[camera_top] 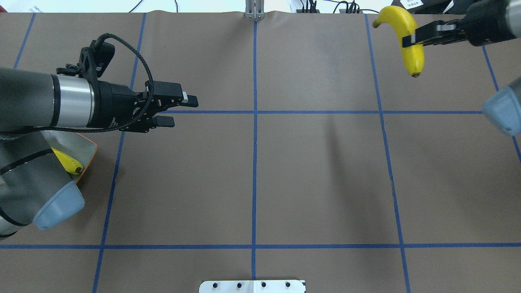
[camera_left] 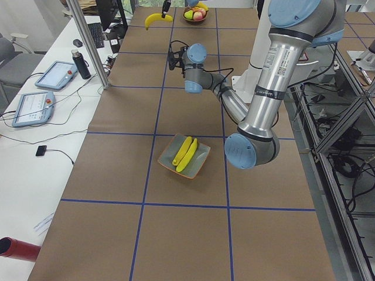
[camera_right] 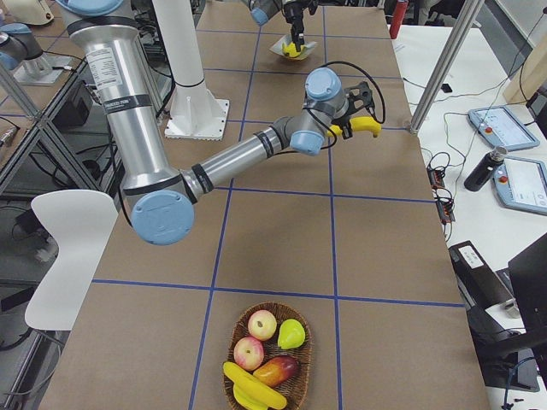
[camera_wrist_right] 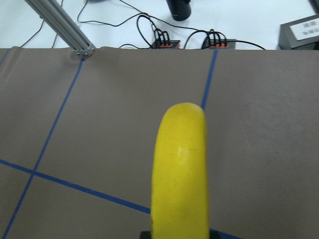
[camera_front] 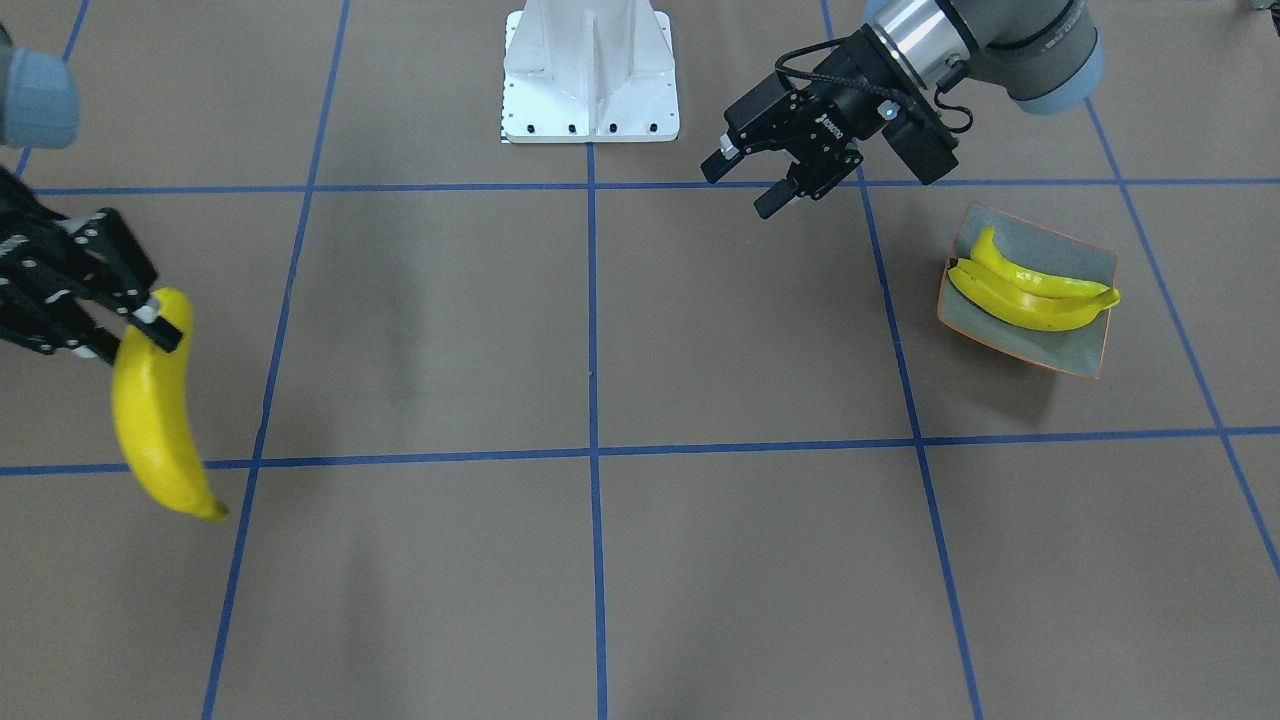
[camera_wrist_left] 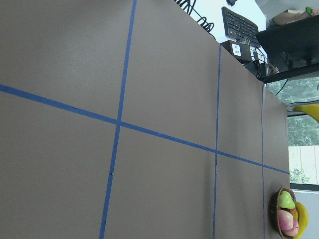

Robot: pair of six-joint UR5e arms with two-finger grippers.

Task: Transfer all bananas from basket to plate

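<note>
My right gripper is shut on a yellow banana and holds it in the air over the table; the same banana shows at the top right of the overhead view and fills the right wrist view. The grey-green plate with an orange rim holds two bananas side by side. My left gripper hangs open and empty, apart from the plate and toward the table's middle. In the overhead view my left arm hides most of the plate. The wicker basket holds a banana.
An apple, a second apple, a green pear and a mango also lie in the basket. The white robot base stands at the table's middle edge. Blue tape lines grid the brown table. Tablets and cables lie on the side bench.
</note>
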